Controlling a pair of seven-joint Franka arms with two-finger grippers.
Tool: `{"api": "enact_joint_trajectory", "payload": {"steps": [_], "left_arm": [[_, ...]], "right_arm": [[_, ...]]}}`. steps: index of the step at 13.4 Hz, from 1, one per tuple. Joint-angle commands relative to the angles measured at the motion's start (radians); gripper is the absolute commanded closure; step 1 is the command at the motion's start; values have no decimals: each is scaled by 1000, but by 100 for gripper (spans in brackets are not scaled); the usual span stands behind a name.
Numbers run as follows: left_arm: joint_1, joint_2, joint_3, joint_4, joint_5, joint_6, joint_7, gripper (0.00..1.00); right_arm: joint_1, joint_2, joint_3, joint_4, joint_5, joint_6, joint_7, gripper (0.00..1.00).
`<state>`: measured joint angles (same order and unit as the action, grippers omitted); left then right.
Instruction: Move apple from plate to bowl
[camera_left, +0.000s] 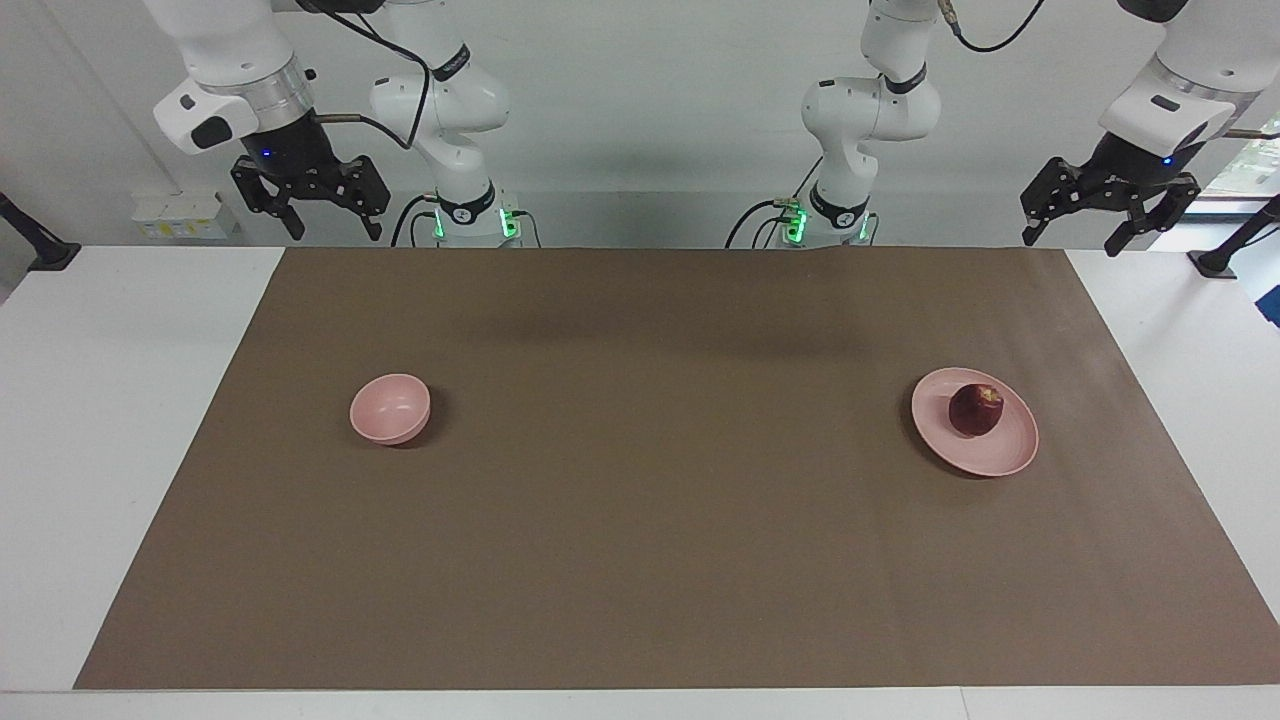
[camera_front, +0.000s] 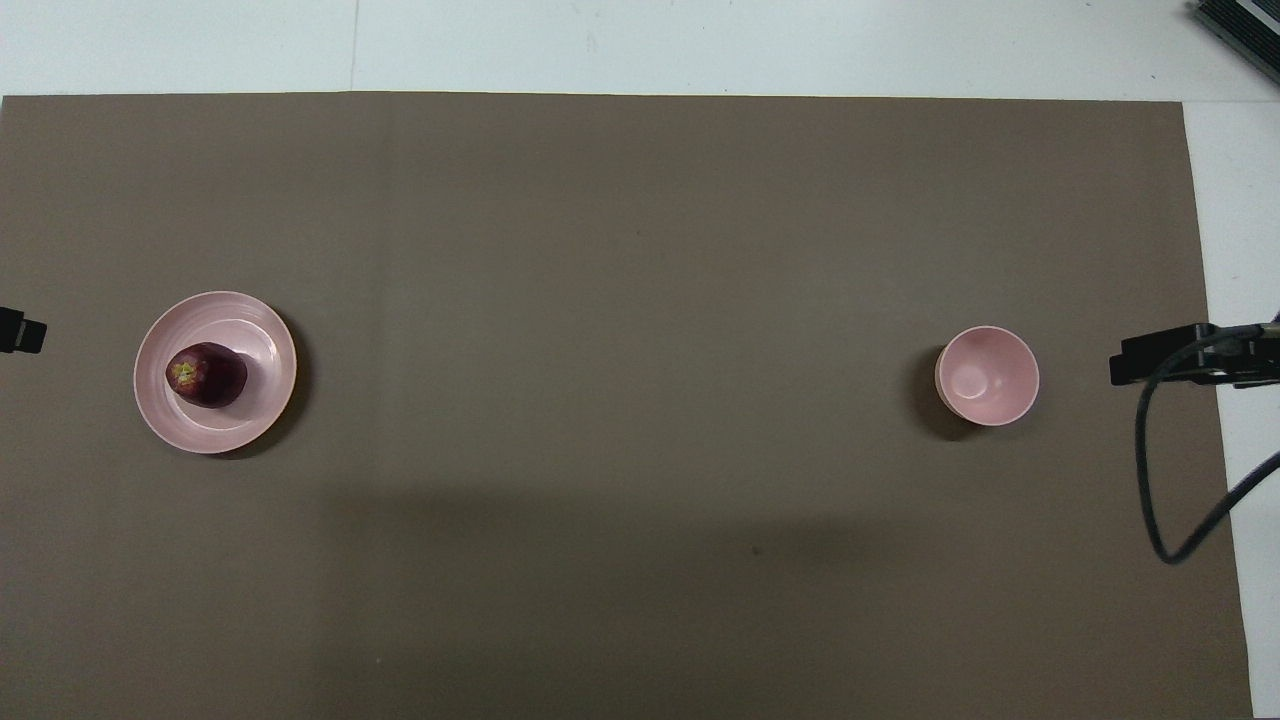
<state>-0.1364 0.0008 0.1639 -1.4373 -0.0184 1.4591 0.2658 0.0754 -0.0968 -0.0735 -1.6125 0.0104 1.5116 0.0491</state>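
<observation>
Both grippers are hanging raised, empty, jaws spread — left gripper (camera_left: 1077, 238), right gripper (camera_left: 333, 230). Apple (camera_left: 976, 409) is sitting on plate (camera_left: 1003, 456) — bowl (camera_left: 390, 408) is lying well apart.

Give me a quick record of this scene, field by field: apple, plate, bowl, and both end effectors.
apple: on the plate, untouched
plate: on the brown mat, toward the left arm's end
bowl: upright, nothing in it, toward the right arm's end
left end effector: open, raised, holds nothing
right end effector: open, raised, holds nothing
task: not started
</observation>
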Motion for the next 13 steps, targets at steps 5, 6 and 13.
{"api": "enact_joint_trajectory", "payload": {"steps": [5, 6, 13], "left_arm": [[-6, -16, 8, -15, 2, 1, 4, 0], [-6, -16, 8, -15, 3, 1, 4, 0], [-8, -16, 8, -15, 2, -8, -2, 0]], "right_arm": [[17, -26, 12, -17, -16, -13, 3, 0], [15, -27, 12, -21, -3, -10, 11, 0], [21, -41, 14, -89, 83, 18, 101, 0]]}}
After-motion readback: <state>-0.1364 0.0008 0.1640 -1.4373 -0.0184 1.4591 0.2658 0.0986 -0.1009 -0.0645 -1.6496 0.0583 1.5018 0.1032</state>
